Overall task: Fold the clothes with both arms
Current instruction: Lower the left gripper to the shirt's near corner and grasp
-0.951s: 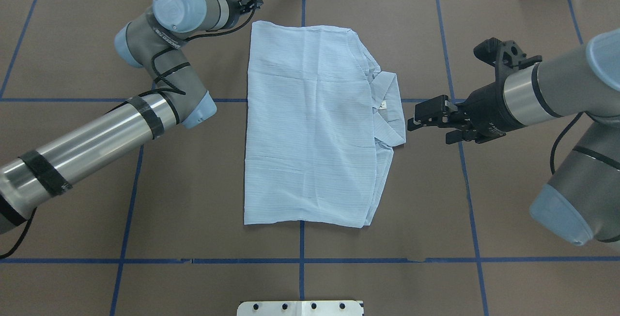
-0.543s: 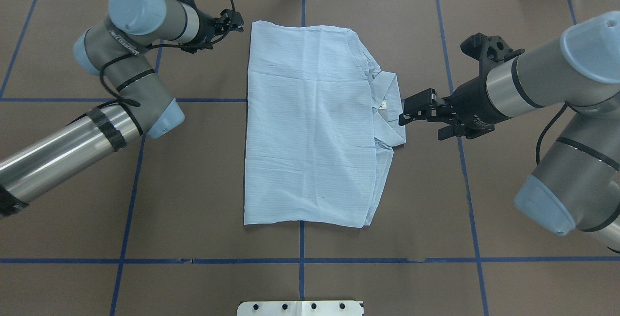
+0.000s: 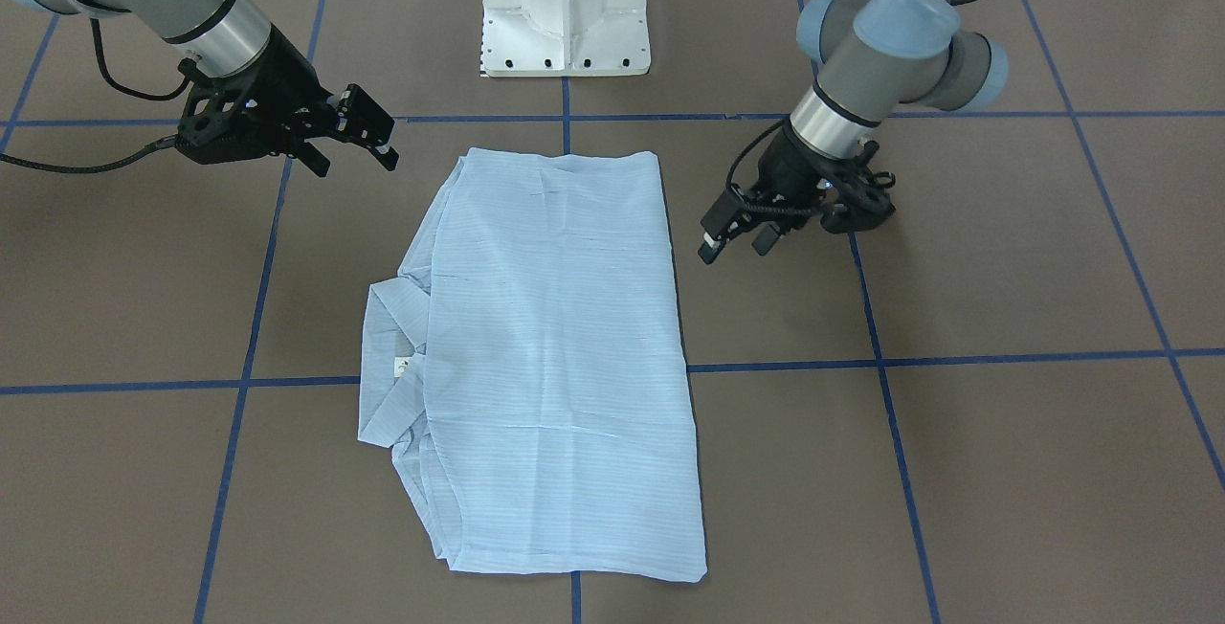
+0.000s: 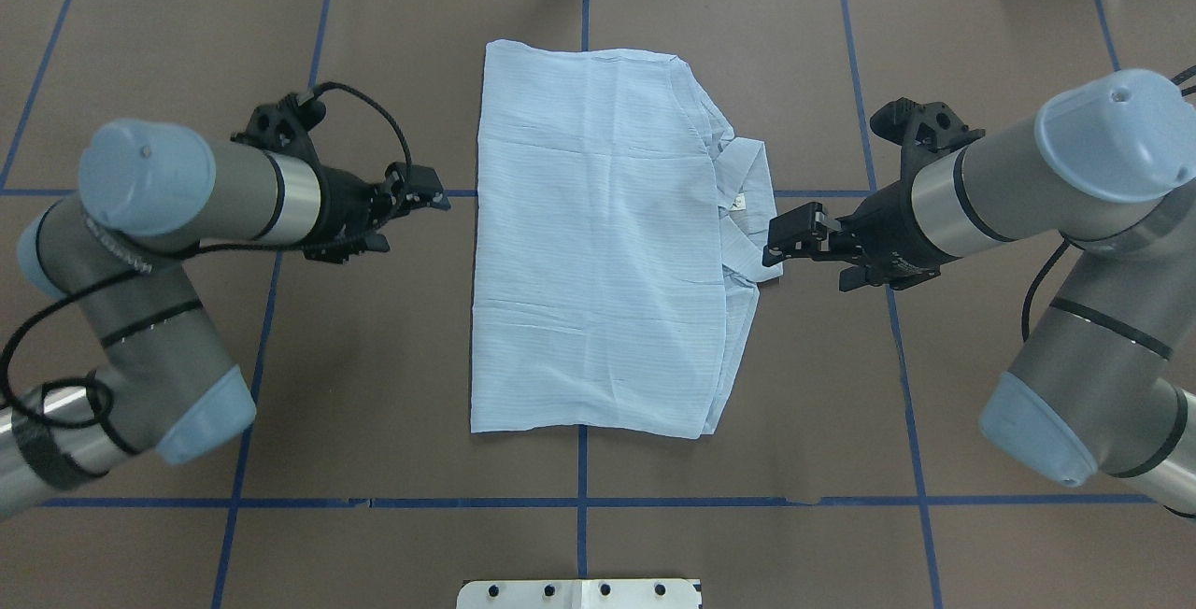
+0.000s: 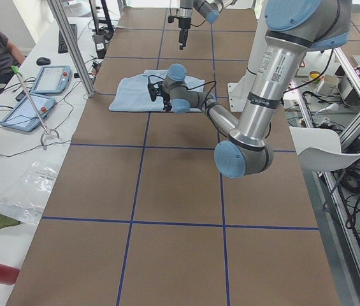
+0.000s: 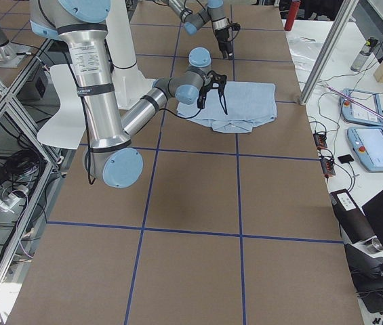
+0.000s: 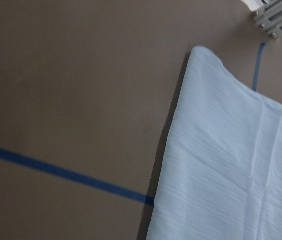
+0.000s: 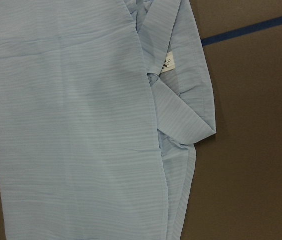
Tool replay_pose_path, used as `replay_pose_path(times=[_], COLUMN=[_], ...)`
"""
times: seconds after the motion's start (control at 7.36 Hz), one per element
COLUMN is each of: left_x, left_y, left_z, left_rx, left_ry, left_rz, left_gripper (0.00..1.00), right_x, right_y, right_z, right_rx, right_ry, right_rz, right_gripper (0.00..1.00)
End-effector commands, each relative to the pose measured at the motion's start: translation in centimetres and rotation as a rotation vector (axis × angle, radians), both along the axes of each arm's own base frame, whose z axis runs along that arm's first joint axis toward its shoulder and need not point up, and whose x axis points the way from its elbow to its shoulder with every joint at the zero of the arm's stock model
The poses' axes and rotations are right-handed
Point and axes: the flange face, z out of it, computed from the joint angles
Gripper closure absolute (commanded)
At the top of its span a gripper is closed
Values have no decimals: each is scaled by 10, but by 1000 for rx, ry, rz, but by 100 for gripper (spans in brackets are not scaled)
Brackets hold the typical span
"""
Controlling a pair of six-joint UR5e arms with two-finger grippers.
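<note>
"Shirt (image 4: 598, 245) folded yet?"

"Folded into a tall rectangle, flat on the brown table (image 4: 374, 385), at its middle, across the blue tape lines (image 4: 747, 502); the collar (image 4: 752, 217) juts out on the robot's right side; the print on its white label (image 8: 168, 61) is too small to read."

"And the right gripper (image 4: 808, 259)?"

"It hangs just beside the collar; fingers apart, holding nothing; the overhead view lays one fingertip over the collar's edge, but the front-facing view shows it up off the cloth."

"The left gripper (image 4: 411, 212)?"

"Near the shirt's opposite long edge, apart from it, also raised; fingers apart and empty; neither wrist view catches its own fingers; the left one shows only a soft-focus stretch of that edge, one corner and some tape."
</note>
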Motion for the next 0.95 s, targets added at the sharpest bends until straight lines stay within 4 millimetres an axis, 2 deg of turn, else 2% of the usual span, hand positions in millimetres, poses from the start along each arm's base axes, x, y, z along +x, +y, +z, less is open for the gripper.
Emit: replay_pose_path(times=[0.0, 0.27, 0.54, 0.82], left_x=[67, 113, 139, 138], left_y=[99, 140, 133, 132], left_z=[-3, -6, 1, 2], left_rx=[-148, -165, -176, -176], left_ry=[-36, -72, -101, -104], left_rz=[20, 50, 49, 47], left_gripper=[1, 1, 4, 8], right_x=[-3, -4, -3, -1], right_y=[9, 11, 12, 14], right_z=[0, -3, -4, -8], right_rx=[4, 6, 9, 14], right_ry=[-1, -6, -9, -16], right_rz=[-13, -18, -20, -21], right_gripper=[0, 0, 0, 0])
